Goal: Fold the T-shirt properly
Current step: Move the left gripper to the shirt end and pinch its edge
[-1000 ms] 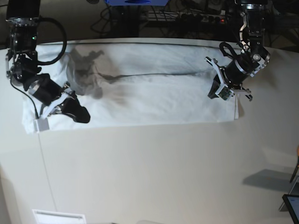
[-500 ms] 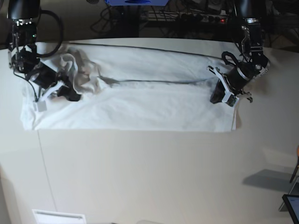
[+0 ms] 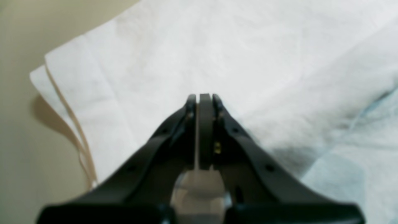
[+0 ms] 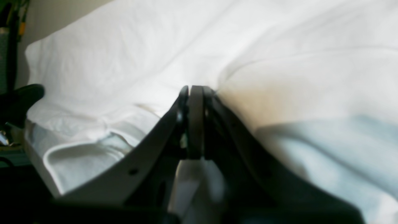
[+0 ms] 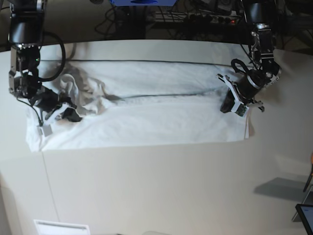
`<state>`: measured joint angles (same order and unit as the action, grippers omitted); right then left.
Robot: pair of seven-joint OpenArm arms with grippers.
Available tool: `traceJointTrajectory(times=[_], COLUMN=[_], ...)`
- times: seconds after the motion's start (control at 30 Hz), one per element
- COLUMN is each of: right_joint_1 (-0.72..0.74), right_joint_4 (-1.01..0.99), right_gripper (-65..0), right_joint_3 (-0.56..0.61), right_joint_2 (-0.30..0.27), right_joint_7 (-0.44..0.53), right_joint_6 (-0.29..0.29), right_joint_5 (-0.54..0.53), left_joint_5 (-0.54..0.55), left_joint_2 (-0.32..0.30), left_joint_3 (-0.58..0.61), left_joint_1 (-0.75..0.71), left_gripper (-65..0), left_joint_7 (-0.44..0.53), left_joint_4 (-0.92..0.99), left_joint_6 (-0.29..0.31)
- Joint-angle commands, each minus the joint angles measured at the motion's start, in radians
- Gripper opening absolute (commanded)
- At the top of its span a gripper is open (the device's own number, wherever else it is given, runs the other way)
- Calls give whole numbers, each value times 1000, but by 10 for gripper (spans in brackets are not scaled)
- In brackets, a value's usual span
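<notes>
Nearest you in the base view, the bare pale worktop [image 5: 161, 191] runs up to the front edge of the T-shirt [image 5: 161, 117], which lies spread as a long white band across the far half of the worktop, folded lengthwise with a dark crease line along its middle

At the shirt's right end you have the left claw [image 5: 226, 106], its jaws pressed together; the left wrist view shows the tips [image 3: 201, 98] closed with a thin strip of white between them, over the shirt's squared corner [image 3: 49, 62], so it looks clamped on the cloth, though the blur keeps you from being sure how much it holds

At the shirt's left end your right claw [image 5: 73, 115] is likewise squeezed tight, and the right wrist view has its tips [image 4: 194, 90] buried in a raised ridge of fabric, gripping the shirt. Just behind it the cloth is bunched and rumpled

Beyond the shirt's far edge, cables lie in the dark
</notes>
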<state>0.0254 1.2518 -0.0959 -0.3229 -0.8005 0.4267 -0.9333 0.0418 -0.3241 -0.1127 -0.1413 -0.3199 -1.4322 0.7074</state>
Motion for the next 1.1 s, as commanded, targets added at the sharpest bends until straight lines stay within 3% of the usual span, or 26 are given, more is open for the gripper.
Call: traceJointTrajectory(times=[0.0,0.17,0.43,0.53,0.73,0.87,1.07], right_joint_1=[15,74,74,63,44,29,21], right_joint_4=[10,10,19,19,41,79,98], right_gripper=[-641,-641,-641,-641,-641,-641,-641], right_joint_3=[-6,-6,-6,-6,-6,-6,-6], right_joint_2=[-15,-17,-6,-6,-5,-3,-3], right_joint_7=[17,10,-29,-29,-29,-30,-32], right_joint_6=[-5,1,57,77,116,117,119], right_joint_5=[26,112,119,119,119,121,121], left_joint_5=[-81,-81,-43,63,272,389,570], left_joint_2=[-10,-8,-7,9,4,-42,-56], left_joint_3=[-2,-2,-31,-150,-491,-623,-729], left_joint_1=[-11,-8,-17,-36,-50,-68,-82], left_gripper=[-628,-628,-626,-625,-625,-613,-386], left_joint_7=[-103,-103,-109,-155,-428,-532,-629], left_joint_4=[11,1,-74,-169,-333,-339,-242], left_joint_6=[-9,-9,-9,-9,-9,-9,-9])
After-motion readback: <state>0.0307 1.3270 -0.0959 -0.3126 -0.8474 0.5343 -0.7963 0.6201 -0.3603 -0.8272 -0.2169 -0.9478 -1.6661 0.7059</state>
